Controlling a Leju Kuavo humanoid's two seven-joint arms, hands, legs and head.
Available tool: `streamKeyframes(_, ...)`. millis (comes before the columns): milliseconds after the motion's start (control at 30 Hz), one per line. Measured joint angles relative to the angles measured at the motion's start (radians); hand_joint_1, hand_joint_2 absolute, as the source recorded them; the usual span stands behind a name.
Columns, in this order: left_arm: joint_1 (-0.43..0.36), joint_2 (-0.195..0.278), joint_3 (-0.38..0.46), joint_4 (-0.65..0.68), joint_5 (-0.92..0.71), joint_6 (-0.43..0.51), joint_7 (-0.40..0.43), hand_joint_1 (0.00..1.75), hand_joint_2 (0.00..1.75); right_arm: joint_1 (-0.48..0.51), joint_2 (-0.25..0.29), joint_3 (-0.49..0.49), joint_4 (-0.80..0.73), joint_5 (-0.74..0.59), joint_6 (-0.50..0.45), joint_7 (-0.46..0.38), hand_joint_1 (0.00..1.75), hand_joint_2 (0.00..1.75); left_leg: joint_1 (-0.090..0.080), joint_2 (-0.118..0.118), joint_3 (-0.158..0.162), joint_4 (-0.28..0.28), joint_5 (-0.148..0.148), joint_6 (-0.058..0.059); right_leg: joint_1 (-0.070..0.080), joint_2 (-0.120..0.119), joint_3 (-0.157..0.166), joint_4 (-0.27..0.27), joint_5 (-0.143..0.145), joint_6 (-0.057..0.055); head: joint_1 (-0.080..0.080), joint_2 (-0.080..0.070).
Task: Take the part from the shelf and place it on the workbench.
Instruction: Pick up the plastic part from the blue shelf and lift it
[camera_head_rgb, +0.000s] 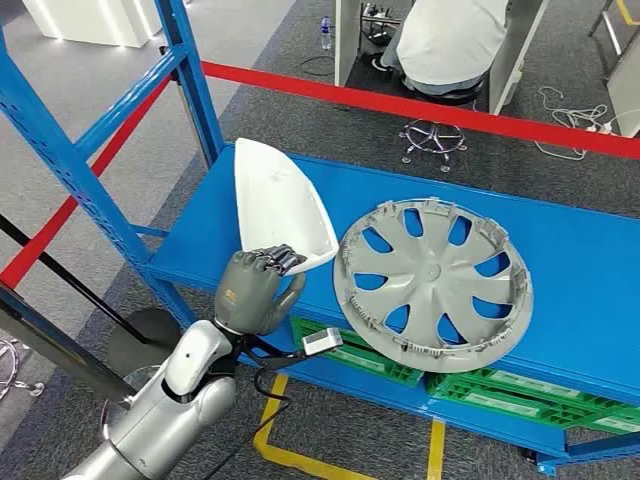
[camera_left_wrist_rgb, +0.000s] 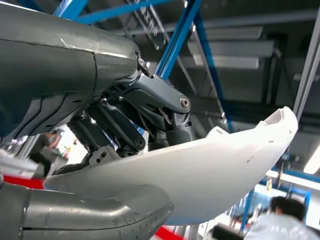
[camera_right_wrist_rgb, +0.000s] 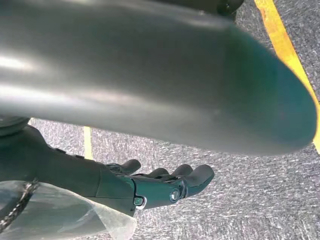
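A white curved plastic part (camera_head_rgb: 278, 203) stands over the left end of the blue shelf (camera_head_rgb: 573, 270). My left hand (camera_head_rgb: 256, 288) grips its near edge, fingers over the top and thumb underneath. In the left wrist view the white part (camera_left_wrist_rgb: 211, 170) is clamped between the dark fingers (camera_left_wrist_rgb: 151, 107) and the grey thumb (camera_left_wrist_rgb: 113, 215). My right hand (camera_right_wrist_rgb: 162, 185) hangs over the grey carpet with its fingers straight and apart, holding nothing.
A grey hubcap (camera_head_rgb: 432, 281) lies on the shelf right of the part. Blue uprights (camera_head_rgb: 192, 80) stand at the left. Green pallets (camera_head_rgb: 521, 390) sit below the shelf. A red barrier tape (camera_head_rgb: 423, 105) runs behind, with a seated person (camera_head_rgb: 449, 40) beyond it.
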Motion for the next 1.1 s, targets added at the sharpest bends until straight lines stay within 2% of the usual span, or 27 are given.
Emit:
streamKeyframes(200, 0.02, 0.024, 0.003, -0.152, -0.064, 0.011, -0.012, 1.75, 1.75, 0.009, 0.0, 0.0, 0.0, 0.013, 0.0, -0.009, 0.0, 0.0, 0.0, 0.0, 0.0, 0.0, 0.0, 0.0, 0.0, 0.0, 0.0, 0.0, 0.0, 0.0, 0.0, 0.0)
streamKeyframes(767, 0.029, 0.046, 0.008, -0.18, -0.042, 0.044, -0.021, 1.75, 1.75, 0.01, 0.0, -0.002, 0.0, 0.022, -0.002, -0.014, 0.0, 0.0, 0.0, 0.0, 0.0, 0.0, 0.0, 0.0, 0.0, 0.0, 0.0, 0.0, 0.0, 0.0, 0.0, 0.0)
streamKeyframes(1100, 0.043, 0.04, 0.021, -0.187, 0.031, -0.053, -0.001, 1.75, 1.75, 0.01, 0.003, -0.01, 0.0, 0.022, -0.008, -0.013, 0.0, 0.0, 0.0, 0.0, 0.0, 0.0, 0.0, 0.0, 0.0, 0.0, 0.0, 0.0, 0.0, 0.0, 0.0, 0.0)
